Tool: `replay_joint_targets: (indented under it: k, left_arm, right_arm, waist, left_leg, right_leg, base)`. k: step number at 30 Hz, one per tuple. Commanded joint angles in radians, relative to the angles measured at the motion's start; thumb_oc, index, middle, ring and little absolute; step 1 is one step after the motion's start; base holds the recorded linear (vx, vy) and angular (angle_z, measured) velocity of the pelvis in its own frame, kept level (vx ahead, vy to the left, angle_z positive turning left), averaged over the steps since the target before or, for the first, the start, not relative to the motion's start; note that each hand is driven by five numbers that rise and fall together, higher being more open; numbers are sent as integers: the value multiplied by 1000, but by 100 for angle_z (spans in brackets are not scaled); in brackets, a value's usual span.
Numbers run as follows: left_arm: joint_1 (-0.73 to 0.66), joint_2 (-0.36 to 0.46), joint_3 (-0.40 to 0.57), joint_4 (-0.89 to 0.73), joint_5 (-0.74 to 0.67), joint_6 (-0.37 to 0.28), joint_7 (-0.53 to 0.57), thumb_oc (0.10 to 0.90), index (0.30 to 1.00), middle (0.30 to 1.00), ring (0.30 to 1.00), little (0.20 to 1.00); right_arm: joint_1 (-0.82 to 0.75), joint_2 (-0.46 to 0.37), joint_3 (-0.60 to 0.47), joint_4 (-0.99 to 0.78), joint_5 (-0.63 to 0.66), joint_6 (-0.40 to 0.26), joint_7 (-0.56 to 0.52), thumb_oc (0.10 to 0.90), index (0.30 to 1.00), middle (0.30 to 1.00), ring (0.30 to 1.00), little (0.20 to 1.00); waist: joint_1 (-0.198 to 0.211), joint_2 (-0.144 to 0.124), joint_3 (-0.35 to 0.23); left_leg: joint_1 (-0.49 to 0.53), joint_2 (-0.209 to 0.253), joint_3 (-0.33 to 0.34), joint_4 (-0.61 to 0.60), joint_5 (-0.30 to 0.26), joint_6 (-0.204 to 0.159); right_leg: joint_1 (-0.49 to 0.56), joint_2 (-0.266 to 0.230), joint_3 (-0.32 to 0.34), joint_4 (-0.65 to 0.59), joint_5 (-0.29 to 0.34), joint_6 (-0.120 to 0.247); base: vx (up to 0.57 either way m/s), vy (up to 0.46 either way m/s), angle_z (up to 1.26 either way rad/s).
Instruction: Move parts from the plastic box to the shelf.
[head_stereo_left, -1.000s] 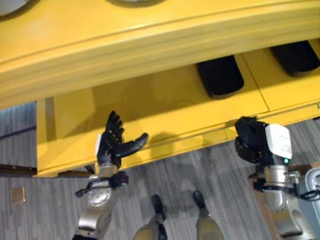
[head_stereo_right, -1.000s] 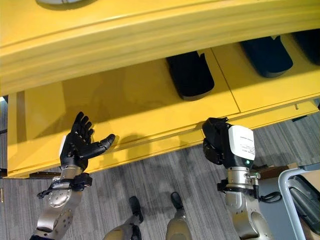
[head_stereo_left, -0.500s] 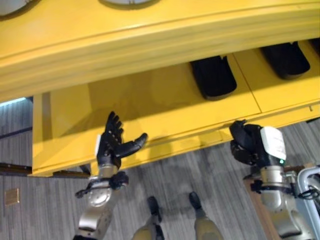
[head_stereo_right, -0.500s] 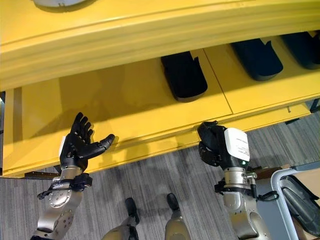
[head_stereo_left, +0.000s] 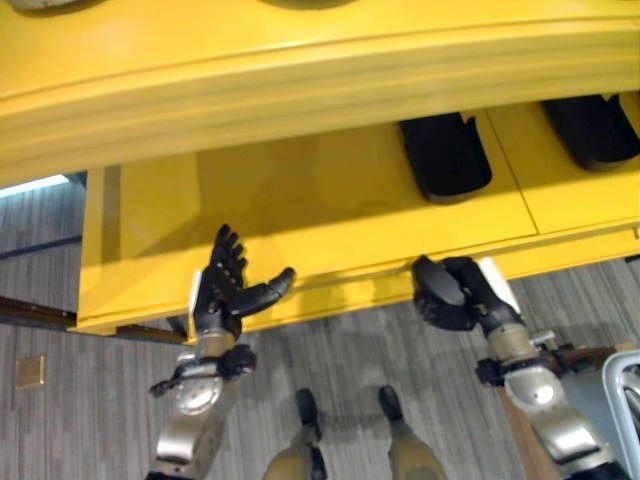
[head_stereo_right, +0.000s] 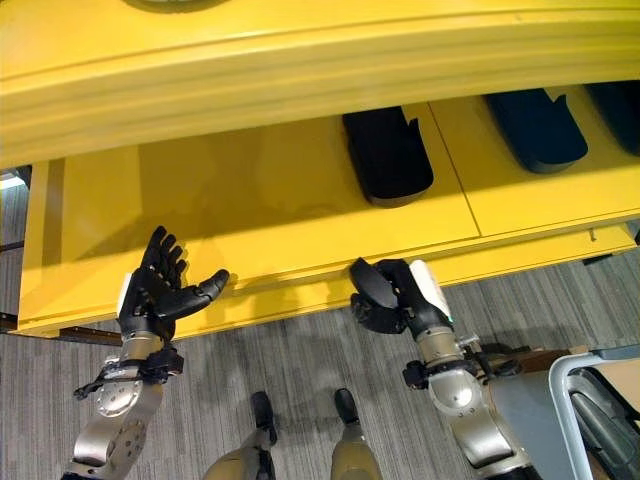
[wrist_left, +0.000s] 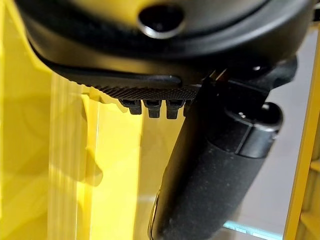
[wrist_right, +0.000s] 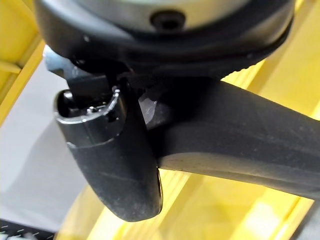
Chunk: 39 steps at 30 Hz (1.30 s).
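Three dark parts already sit on the yellow shelf (head_stereo_right: 250, 215): one part (head_stereo_right: 388, 157) at about 1 o'clock of the board, two more further out at 2 o'clock. Right hand (head_stereo_right: 392, 295) is at the shelf's front lip, 5 o'clock, fingers curled round a dark part (wrist_right: 235, 142); thumb (wrist_right: 117, 155) clamps it. Left hand (head_stereo_right: 160, 290) at 7 o'clock, fingers spread, holding nothing. My read: this part is next to be set down. Box count left: can't tell.
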Motion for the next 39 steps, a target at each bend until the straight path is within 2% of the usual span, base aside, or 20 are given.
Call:
replay_joint_targets:
  k: [1, 3, 9, 11, 18, 20, 26, 39]
  left_arm:
    - [-60, 29, 58, -39, -27, -114, -4, 900, 1000, 1000, 1000, 1000]
    - [-60, 25, 78, -26, -40, -128, 12, 900, 1000, 1000, 1000, 1000]
    - [-61, 21, 104, -9, -44, -142, 40, 900, 1000, 1000, 1000, 1000]
    - [-60, 18, 125, 4, -47, -153, 57, 900, 1000, 1000, 1000, 1000]
    - [-58, 9, 144, 10, -57, -163, 76, 900, 1000, 1000, 1000, 1000]
    - [-62, 9, 150, 16, -63, -168, 84, 900, 1000, 1000, 1000, 1000]
    - [-67, 24, 160, 15, -59, -168, 94, 900, 1000, 1000, 1000, 1000]
    - [-58, 35, 162, -16, -64, -159, 107, 900, 1000, 1000, 1000, 1000]
  right_arm:
    - [-203, -32, -24, -34, 74, -164, -23, 400, 300, 300, 300, 300]
    - [-248, -33, 11, -48, 151, -170, 5, 400, 300, 300, 300, 300]
    - [-307, -23, 55, -62, 301, -172, 50, 400, 300, 300, 300, 300]
    - [-346, -12, 88, -72, 406, -173, 85, 400, 300, 300, 300, 300]
    - [-407, 20, 139, -82, 568, -169, 131, 400, 300, 300, 300, 300]
    - [-446, 48, 167, -68, 690, -158, 155, 400, 300, 300, 300, 300]
    - [-540, 21, 196, -72, 773, -153, 152, 400, 300, 300, 300, 300]
    - [-628, 57, 243, -70, 971, -144, 144, 400, 300, 300, 300, 300]
  waist:
    - [43, -4, -121]
    - [60, 0, -118]
    - [78, 5, -112]
    - [91, 6, -111]
    - [110, 5, -110]
    - [121, 2, -112]
    - [137, -10, -116]
    - [151, -18, -131]
  left_leg:
    - [66, 100, 18, -2, -35, -95]
    - [63, 100, 2, -2, -31, -100]
    - [63, 96, -23, -2, -27, -105]
    - [62, 93, -39, -2, -24, -108]
    - [61, 91, -62, -2, -20, -114]
    - [61, 91, -72, -2, -17, -117]
    - [62, 89, -85, -2, -18, -119]
    - [63, 86, -91, -2, -23, -118]
  right_leg:
    - [49, -30, 10, 0, -65, 18]
    - [63, -32, -8, 0, -71, 12]
    - [89, -37, -36, 0, -81, 4]
    - [108, -38, -56, 0, -91, -2]
    - [130, -39, -87, 0, -102, -9]
    - [138, -37, -97, 0, -107, -11]
    - [153, -39, -117, 0, -114, -13]
    - [161, -44, -126, 0, -116, -12]
  base:
    - [16, -37, 10]
    - [20, -53, 15]
    - [9, -36, 19]
    - [0, -58, 27]
    - [-11, -34, 24]
    - [-15, -40, 13]
    - [-8, -25, 8]
    - [-5, -6, 8]
